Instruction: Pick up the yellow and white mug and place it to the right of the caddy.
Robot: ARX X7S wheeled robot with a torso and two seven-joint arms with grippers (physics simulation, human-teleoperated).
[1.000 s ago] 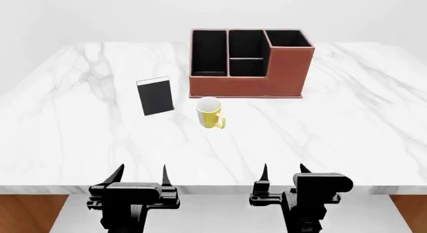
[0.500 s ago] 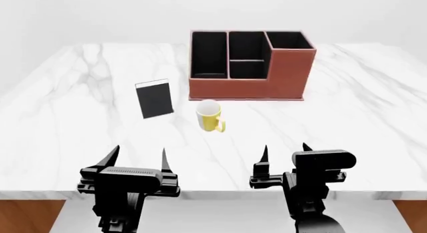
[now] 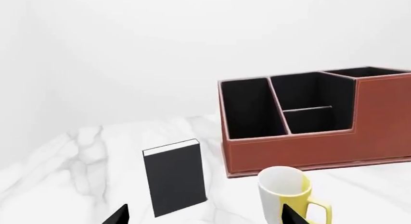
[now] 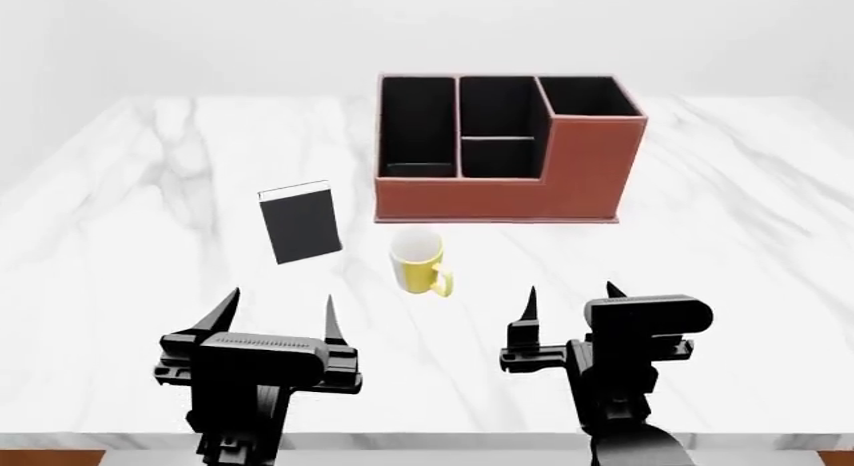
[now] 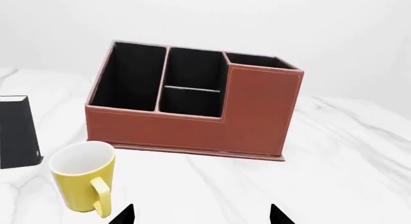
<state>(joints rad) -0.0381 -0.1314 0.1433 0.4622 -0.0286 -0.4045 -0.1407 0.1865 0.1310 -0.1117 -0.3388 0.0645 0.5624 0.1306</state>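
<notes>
The yellow and white mug (image 4: pixel 419 263) stands upright on the marble table, handle toward me, just in front of the reddish-brown caddy (image 4: pixel 507 181). It also shows in the left wrist view (image 3: pixel 286 192) and the right wrist view (image 5: pixel 83 181). The caddy (image 3: pixel 308 137) (image 5: pixel 192 123) has black-lined compartments and a taller right corner. My left gripper (image 4: pixel 278 313) is open and empty, near and to the left of the mug. My right gripper (image 4: pixel 571 298) is open and empty, near and to the right of the mug. Only the fingertips (image 3: pixel 292 215) (image 5: pixel 276 213) show in the wrist views.
A small upright black book-like slab (image 4: pixel 299 222) stands left of the mug; it also shows in the left wrist view (image 3: pixel 174 178) and the right wrist view (image 5: pixel 16 132). The white marble table (image 4: pixel 721 266) stretches right of the caddy. Its front edge lies just below my grippers.
The view has shifted forward: the table's front edge has dropped lower in the head view, and mug, slab and caddy sit lower and closer. Both grippers stay open.
</notes>
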